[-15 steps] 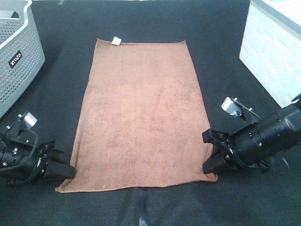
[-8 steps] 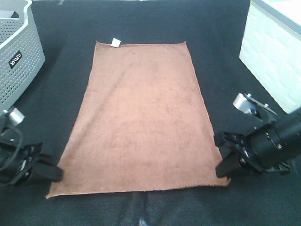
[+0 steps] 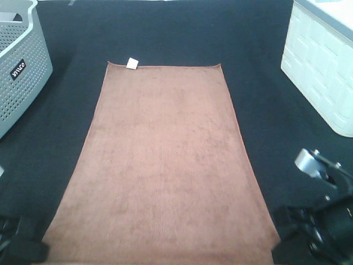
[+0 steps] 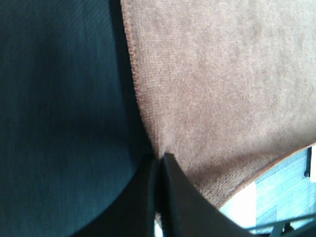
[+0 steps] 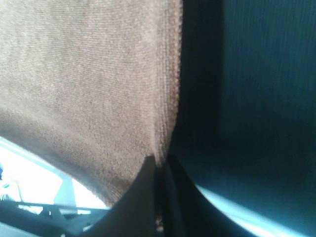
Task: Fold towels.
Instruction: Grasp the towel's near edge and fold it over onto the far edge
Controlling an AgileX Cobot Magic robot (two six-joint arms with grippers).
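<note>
A rust-brown towel (image 3: 162, 160) lies stretched lengthwise on the black table, its small white tag (image 3: 132, 63) at the far left corner. My left gripper (image 3: 34, 249) is shut on the towel's near left corner at the bottom edge of the overhead view. In the left wrist view the left gripper (image 4: 159, 160) pinches the towel (image 4: 212, 89) at its hem. My right gripper (image 3: 280, 232) is shut on the near right corner. The right wrist view has the right gripper (image 5: 159, 163) clamped on the towel (image 5: 84, 84) edge, lifted off the table.
A grey perforated basket (image 3: 19, 61) stands at the far left. A white bin (image 3: 322, 61) stands at the far right. Black table surface (image 3: 265, 94) surrounds the towel on both sides.
Both grippers have pulled the towel's near corners toward the front edge and outward. The towel has slid forward and stretched flatter, its near end now wider.
</note>
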